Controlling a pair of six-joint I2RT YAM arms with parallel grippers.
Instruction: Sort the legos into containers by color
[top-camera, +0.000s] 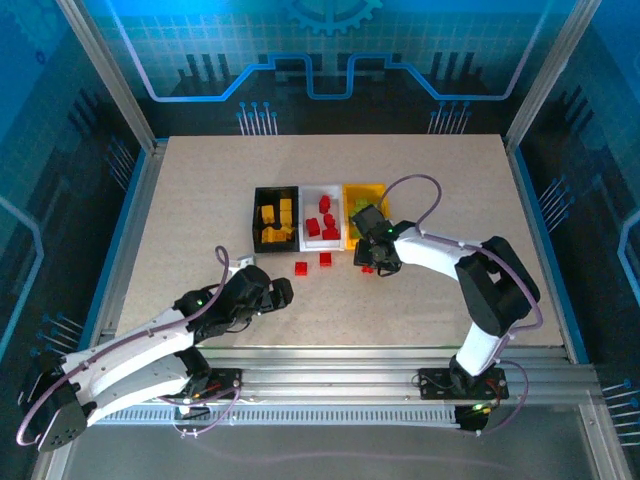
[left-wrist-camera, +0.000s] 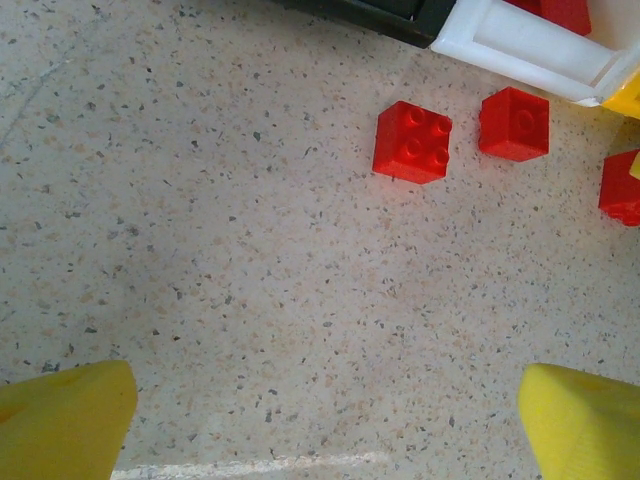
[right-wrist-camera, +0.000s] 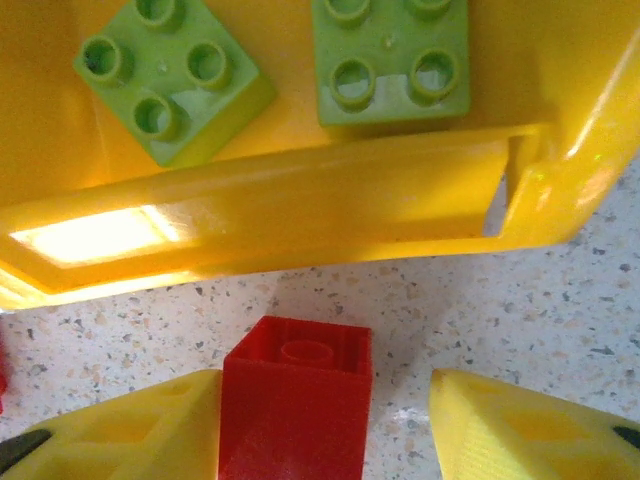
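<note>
And there's the red brick (right-wrist-camera: 295, 410): glossy plastic, lying on its side on the worktop (left-wrist-camera: 250, 280), its hollow underside and one round tube facing the yellow-orange bin. It sits just outside the front wall of the yellow-orange bin (right-wrist-camera: 300, 200), between the fingers of the right hand (right-wrist-camera: 320, 420). That hand is partly spread and not pinching. One yellow finger (right-wrist-camera: 130, 430) is right up against the brick's side, while the other stands clear, with a strip of speckled worktop in the gap.

Inside the bin lie two light green bricks (right-wrist-camera: 390, 60), square, smooth and shiny, four round studs each, one turned at an angle.

From above, three rectangular open-top bins stand side by side in a row. The black bin (top-camera: 257, 220) holds yellow bricks (top-camera: 285, 210), the white bin (top-camera: 322, 246) holds sorted red bricks (top-camera: 324, 205), then comes the yellow-orange one.

Over to the left hand (left-wrist-camera: 322, 400): fingers spread wide, holding nothing, poised over bare stone-flecked surface. Ahead of it lie three loose red bricks (left-wrist-camera: 412, 142) near the white bin's corner. The nearest shows four studs, and one is cut off by the frame edge.
</note>
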